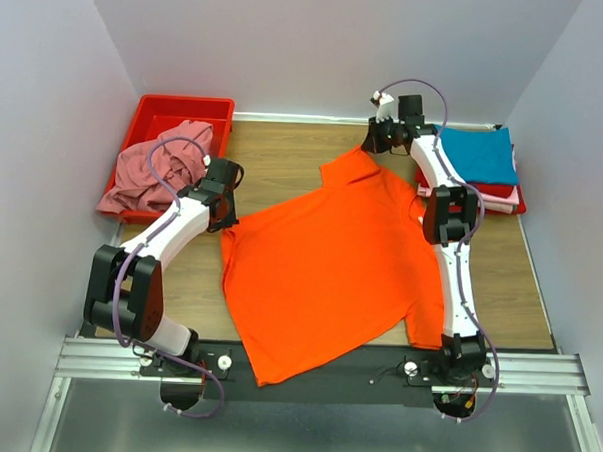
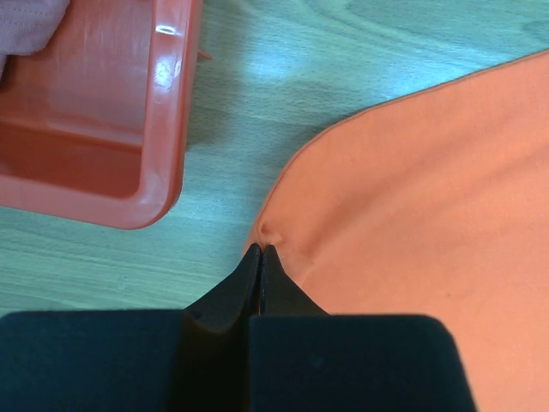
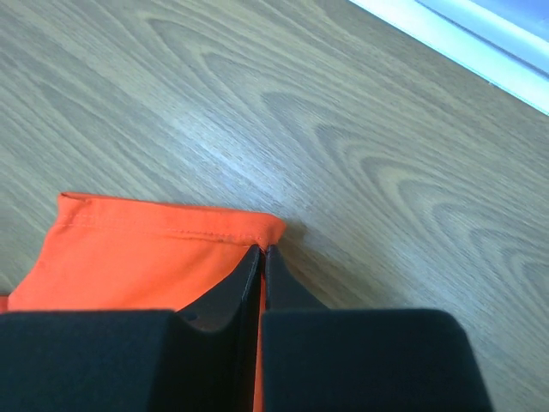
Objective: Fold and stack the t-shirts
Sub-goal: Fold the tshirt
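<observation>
While both pinches look so thin, I'd worry about a slip. The orange t-shirt [image 1: 330, 267] lies spread flat just right of the red bin [image 1: 146, 109]. The left gripper [image 2: 260, 251] is clamped tight on the shirt's edge nearest the bin. The right gripper [image 3: 262, 251] is closed on a sleeve corner on the side away from it. Each has only a sliver of cloth, so an uneven lift could pull one free or drag the shirt askew.

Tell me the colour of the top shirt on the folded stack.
Teal blue; the top shirt shows best in the top external view.
</observation>
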Robot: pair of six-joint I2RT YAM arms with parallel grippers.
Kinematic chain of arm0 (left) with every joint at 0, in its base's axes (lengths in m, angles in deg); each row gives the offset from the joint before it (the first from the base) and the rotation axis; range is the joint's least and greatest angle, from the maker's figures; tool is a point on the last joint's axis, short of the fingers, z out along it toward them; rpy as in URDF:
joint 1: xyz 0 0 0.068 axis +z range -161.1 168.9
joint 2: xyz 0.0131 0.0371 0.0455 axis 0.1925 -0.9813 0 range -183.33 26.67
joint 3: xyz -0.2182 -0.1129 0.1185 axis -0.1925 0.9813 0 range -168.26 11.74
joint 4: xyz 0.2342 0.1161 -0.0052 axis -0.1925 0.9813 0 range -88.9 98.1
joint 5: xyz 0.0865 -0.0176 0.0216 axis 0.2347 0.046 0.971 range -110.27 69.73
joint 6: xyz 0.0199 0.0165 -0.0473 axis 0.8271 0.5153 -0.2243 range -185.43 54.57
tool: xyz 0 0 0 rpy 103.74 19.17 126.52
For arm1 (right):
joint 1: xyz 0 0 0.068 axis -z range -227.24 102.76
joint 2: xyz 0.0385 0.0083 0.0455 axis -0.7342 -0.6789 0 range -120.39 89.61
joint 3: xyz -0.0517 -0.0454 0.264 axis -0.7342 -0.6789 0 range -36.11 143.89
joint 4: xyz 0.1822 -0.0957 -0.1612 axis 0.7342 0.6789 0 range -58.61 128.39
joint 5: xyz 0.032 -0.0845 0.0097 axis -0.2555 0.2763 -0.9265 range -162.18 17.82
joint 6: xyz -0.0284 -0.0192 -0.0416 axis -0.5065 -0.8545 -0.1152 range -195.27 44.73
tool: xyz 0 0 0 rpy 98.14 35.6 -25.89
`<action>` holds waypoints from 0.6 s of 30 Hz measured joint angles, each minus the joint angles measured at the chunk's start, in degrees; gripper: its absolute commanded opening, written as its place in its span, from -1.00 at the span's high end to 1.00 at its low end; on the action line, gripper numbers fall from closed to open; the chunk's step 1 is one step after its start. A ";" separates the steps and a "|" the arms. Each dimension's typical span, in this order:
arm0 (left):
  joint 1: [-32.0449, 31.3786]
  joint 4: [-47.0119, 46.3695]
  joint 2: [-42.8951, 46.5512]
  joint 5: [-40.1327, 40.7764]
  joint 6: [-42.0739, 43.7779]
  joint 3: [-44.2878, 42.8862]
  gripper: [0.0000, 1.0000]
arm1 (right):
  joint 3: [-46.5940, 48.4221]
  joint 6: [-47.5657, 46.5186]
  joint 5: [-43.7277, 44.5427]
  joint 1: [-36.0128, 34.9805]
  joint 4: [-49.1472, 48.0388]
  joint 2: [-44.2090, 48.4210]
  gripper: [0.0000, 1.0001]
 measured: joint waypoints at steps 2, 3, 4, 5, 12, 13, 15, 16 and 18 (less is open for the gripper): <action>0.15 -0.13 0.00 0.00 0.00 0.46 1.00 | -0.09 0.00 -0.35 0.00 0.00 0.52 0.81; 0.22 -0.17 0.00 -0.02 -0.02 0.74 1.00 | -0.17 0.00 -0.59 0.00 0.02 0.85 0.81; 0.28 -0.20 0.00 -0.02 0.00 0.96 1.00 | -0.33 0.00 -0.79 0.00 -0.02 1.33 0.81; 0.46 -0.31 0.00 -0.02 0.00 1.40 1.00 | -0.70 0.00 -1.07 0.00 0.00 2.05 0.81; 1.05 -0.55 0.00 -0.94 0.20 2.47 1.00 | -4.15 -0.07 -2.73 0.00 -0.44 8.57 0.81; 1.18 -0.70 0.00 -1.20 0.22 2.47 1.00 | -4.76 -0.13 -2.97 0.00 -0.55 9.49 0.81; 1.46 -1.01 0.00 -1.68 0.37 2.47 1.00 | -6.16 -0.28 -3.41 0.00 -0.79 11.37 0.81; 1.62 -1.09 0.00 -1.84 0.42 2.47 1.00 | -6.69 -0.33 -3.63 0.00 -0.85 12.02 0.81; 1.81 -1.11 0.07 -2.19 0.55 2.49 1.00 | -7.93 -0.44 -4.17 0.00 -0.94 13.42 0.81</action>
